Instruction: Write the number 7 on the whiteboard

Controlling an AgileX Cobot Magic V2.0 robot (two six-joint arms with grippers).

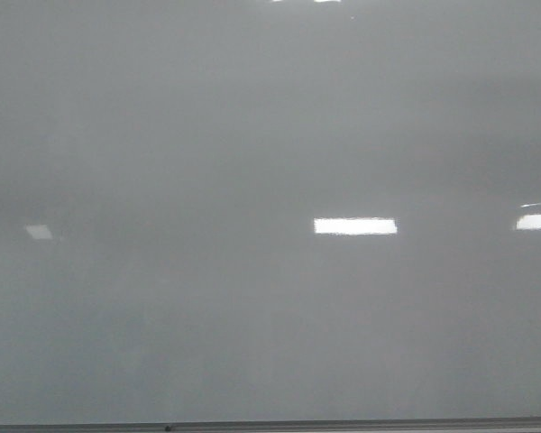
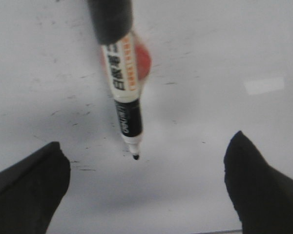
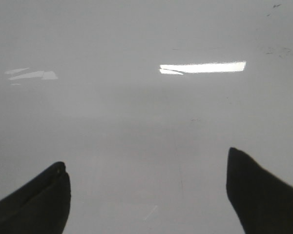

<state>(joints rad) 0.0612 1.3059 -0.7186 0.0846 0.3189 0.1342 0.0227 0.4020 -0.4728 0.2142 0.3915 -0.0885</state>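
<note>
The whiteboard (image 1: 252, 325) fills the front view as a glossy pale grey surface with a thin grey edge strip (image 1: 270, 426) along its near side. Bright rectangular light reflections (image 1: 355, 226) lie across it. No marker line of a number 7 shows on it in any view; only faint dark smudges (image 2: 78, 165) are scattered over the surface in the left wrist view.

In the left wrist view a marker (image 2: 124, 87) with a white, orange-printed barrel and a black lower section points its uncapped black tip (image 2: 136, 156) at the board, at or just above the surface. The left end effector (image 2: 146, 187) has its fingers spread wide, apart from the marker. What holds the marker's upper end cannot be told.

The right end effector (image 3: 146, 190) is likewise spread wide over bare board, grasping nothing.
</note>
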